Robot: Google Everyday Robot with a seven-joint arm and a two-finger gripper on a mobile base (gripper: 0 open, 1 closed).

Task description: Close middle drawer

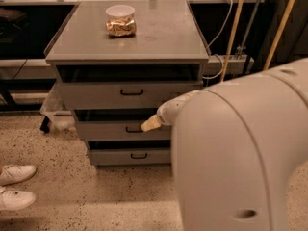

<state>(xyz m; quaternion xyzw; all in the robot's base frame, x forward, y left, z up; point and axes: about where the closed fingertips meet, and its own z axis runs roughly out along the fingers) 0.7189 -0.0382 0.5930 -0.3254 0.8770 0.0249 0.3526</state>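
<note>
Little looks done: the middle drawer (106,131) juts out, with a dark gap above its handle (134,129). The gripper (151,123) hovers just right of that handle, and I cannot tell whether it is open or closed.

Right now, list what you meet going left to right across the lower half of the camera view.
White shoes → middle drawer handle → gripper, at that drawer's front just right of the handle → robot arm casing.
</note>
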